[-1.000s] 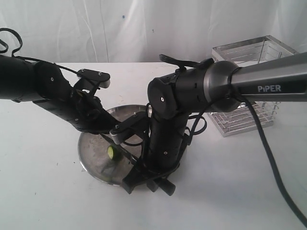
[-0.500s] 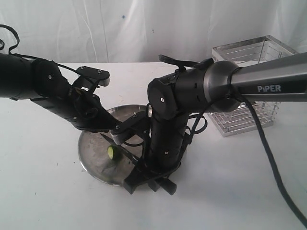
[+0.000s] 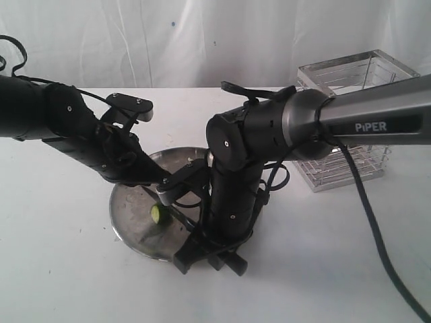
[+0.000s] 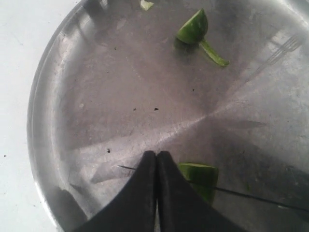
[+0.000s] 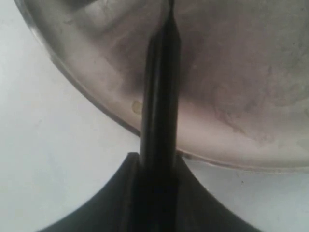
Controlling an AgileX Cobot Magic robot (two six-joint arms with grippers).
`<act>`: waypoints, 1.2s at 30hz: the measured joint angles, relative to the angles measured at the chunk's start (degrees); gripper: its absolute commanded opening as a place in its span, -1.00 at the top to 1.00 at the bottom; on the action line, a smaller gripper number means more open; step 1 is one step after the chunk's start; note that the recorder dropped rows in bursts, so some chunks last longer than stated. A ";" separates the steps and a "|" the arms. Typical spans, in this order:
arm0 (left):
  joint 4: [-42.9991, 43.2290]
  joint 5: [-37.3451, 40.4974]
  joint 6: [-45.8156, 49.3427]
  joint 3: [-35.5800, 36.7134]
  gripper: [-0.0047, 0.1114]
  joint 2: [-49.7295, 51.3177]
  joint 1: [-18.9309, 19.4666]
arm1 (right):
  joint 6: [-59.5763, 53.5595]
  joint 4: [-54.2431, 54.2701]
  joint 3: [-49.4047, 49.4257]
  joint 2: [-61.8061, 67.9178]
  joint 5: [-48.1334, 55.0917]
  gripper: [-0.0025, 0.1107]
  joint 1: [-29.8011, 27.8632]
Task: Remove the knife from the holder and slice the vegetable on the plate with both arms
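Right end effector clamps the knife handle; left end effector is pinched closed, empty. The plate holds vegetable pieces; the holder stands at its 2 o'clock.

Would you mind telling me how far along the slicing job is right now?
Done: the knife is out of the holder, clamped in the right gripper, and a cut end piece lies on the plate. In hand: its blade lies across the remaining vegetable beside the shut left gripper. Left: more slices.
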 measured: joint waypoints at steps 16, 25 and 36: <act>-2.22 1.34 -0.13 0.00 0.83 0.00 -0.32 | 1.11 0.19 -0.09 2.10 -0.43 0.96 0.00; -2.22 1.22 -0.13 0.00 0.83 0.00 -0.32 | 1.11 0.19 -0.09 2.10 -0.43 0.96 0.00; -2.70 -3.29 0.84 -0.80 0.83 8.65 -0.32 | 0.55 0.06 -0.09 2.10 1.02 0.96 0.10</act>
